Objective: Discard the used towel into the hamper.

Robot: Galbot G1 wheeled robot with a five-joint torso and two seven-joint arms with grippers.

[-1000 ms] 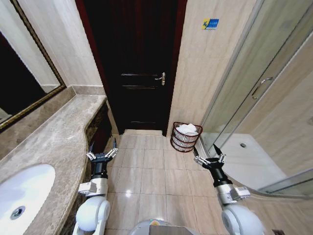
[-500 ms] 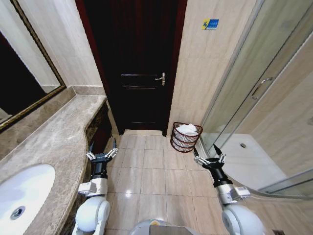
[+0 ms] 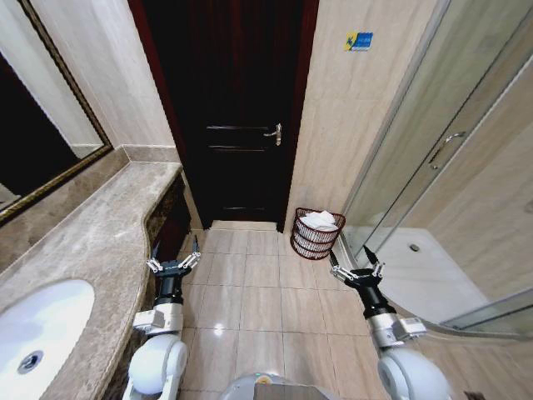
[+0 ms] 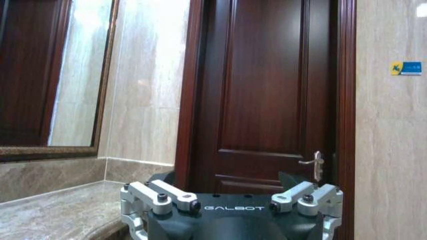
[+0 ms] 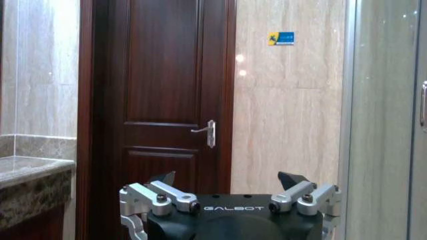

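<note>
Bathroom, facing the dark door (image 3: 241, 117). Hamper (image 3: 316, 234) stands on the tile floor at about one o'clock from me, against the beige wall just right of the door frame, near the shower enclosure (image 3: 433, 167).

Something white and crumpled, the towel (image 3: 319, 220) as far as I can judge from here, sits heaped in the top of the hamper, rising a little above the rim. Too far off to say if it is fully settled inside.

My left gripper (image 3: 173, 261) hangs low at eleven o'clock, beside the edge of the marble counter (image 3: 92, 242), fingers spread wide, nothing between them. My right gripper (image 3: 356, 267) hangs low at one o'clock, short of the hamper and apart from it, fingers likewise spread and empty. Both wrist views look over the open fingers toward the door, nothing carried.

Sink (image 3: 37, 329) at nine o'clock, mirror (image 3: 33, 142) above it; no cloth visible on the counter.

Reading: the drop looks done. Towel in hamper, both hands free. I see nothing left to collect.
</note>
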